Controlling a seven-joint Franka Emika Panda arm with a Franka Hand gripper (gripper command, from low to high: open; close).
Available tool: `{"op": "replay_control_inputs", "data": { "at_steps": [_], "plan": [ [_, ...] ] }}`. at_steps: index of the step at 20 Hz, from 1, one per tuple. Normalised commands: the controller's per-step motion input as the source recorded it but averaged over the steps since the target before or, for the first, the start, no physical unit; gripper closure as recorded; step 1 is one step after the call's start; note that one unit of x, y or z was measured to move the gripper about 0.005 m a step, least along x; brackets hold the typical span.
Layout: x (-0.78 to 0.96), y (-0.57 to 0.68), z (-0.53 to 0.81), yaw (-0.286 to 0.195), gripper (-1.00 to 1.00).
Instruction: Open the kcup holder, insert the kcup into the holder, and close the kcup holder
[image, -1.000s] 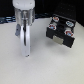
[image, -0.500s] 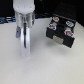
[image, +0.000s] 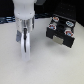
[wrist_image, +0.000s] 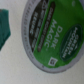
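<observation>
So color-wise: the desk is a plain off-white all over. The kcup holder in the upper right of the exterior view is black, with pale rectangular patches on its fronts and round red and blue lids on top. The claw is white with dark bits. Up close, the kcup lid is green with white lettering and a white rim. A teal shape sits at the left edge.

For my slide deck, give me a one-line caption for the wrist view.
Wrist camera close on the kcup, its green foil lid printed "Dark Magic", resting on the pale table.
</observation>
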Motion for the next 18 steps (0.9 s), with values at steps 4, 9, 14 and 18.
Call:
{"op": "replay_control_inputs", "data": {
  "at_steps": [4,9,14,18],
  "plan": [
    [0.01,0.0,-0.01,-0.005,1.0],
    [0.01,0.01,0.03,-0.005,1.0],
    [0.05,0.25,0.65,-0.015,1.0],
    [0.08,0.39,0.89,-0.003,1.0]
  ]
}}
